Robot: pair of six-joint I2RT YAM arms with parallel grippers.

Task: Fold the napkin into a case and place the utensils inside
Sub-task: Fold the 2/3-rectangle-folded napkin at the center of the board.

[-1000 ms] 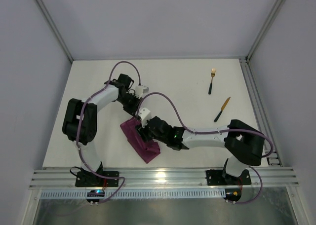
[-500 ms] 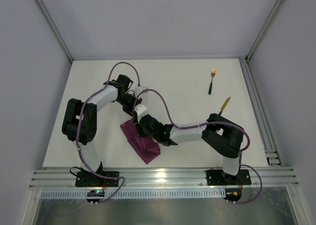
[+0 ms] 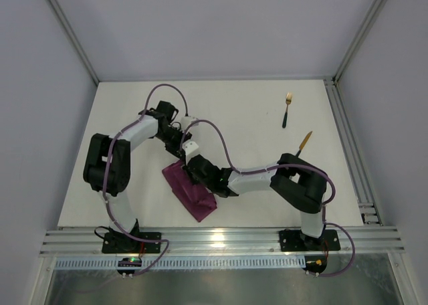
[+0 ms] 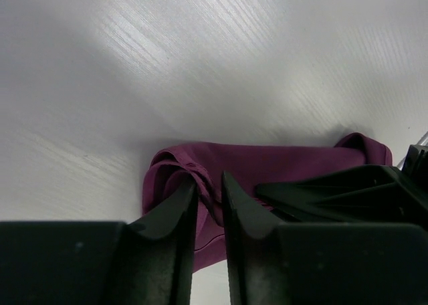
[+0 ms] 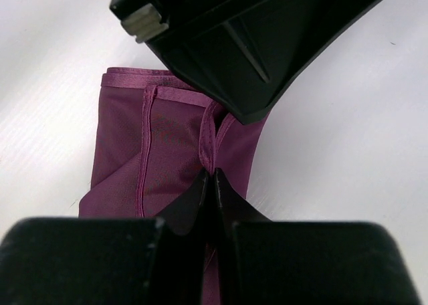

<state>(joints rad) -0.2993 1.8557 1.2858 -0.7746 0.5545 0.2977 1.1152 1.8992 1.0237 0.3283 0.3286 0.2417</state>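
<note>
The magenta napkin [image 3: 198,202] lies folded into a narrow oblong near the table's front, left of centre. My right gripper [image 5: 212,173] is shut on a raised hem fold at the napkin's [image 5: 167,144] far end. My left gripper [image 4: 208,181] hovers just beyond, jaws a little apart, a ridge of the cloth [image 4: 287,161] between its fingertips. In the top view the left gripper [image 3: 179,152] and right gripper [image 3: 192,173] meet at that end. The gold fork [image 3: 287,110] lies at the back right. Only the blade of the knife [image 3: 306,139] shows; my right arm hides its handle.
The right arm's elbow [image 3: 297,181] stretches low across the table's front right, over the knife's near end. An aluminium rail [image 3: 348,151] runs along the table's right edge. The left gripper's black body [image 5: 234,37] fills the top of the right wrist view.
My right gripper has come down onto the napkin's far end and closed on the hem. The left jaws have parted slightly. The right elbow has swung left over the knife's handle.
</note>
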